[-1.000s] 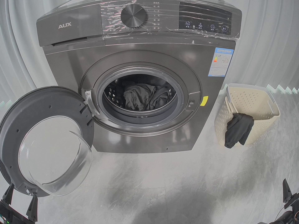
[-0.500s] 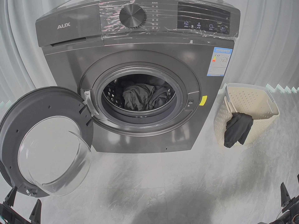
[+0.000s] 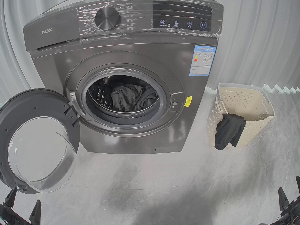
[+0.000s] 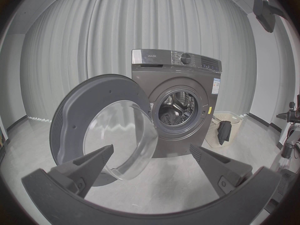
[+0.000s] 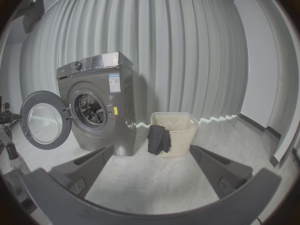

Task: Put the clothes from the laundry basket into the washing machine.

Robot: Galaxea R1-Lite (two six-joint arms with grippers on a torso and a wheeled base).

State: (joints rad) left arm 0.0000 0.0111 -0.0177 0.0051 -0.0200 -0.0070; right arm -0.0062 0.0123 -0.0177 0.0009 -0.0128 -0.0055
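My right gripper (image 5: 151, 147) with fingers spread wide, ahead I see the washing machine (image 5: 125, 110), its door (image 5: 45, 120) swung open, dark clothes (image 5: 98, 116) in the drum, laundry basket (image 5: 181, 132) near it, dark garment (image 5: 158, 139) draped over the rim

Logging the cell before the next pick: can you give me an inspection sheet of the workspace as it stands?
Surface: grey marbled floor.
Job's things: washing machine with its door swung open and grey clothes in the drum; laundry basket beside it on the robot's right, with a dark garment draped over its front rim.
Clutter: nothing seen.
Hands: left hand open, holding nothing; right hand open, holding nothing.
Cables: nothing seen.
Surroundings: pale pleated curtain behind the machine.
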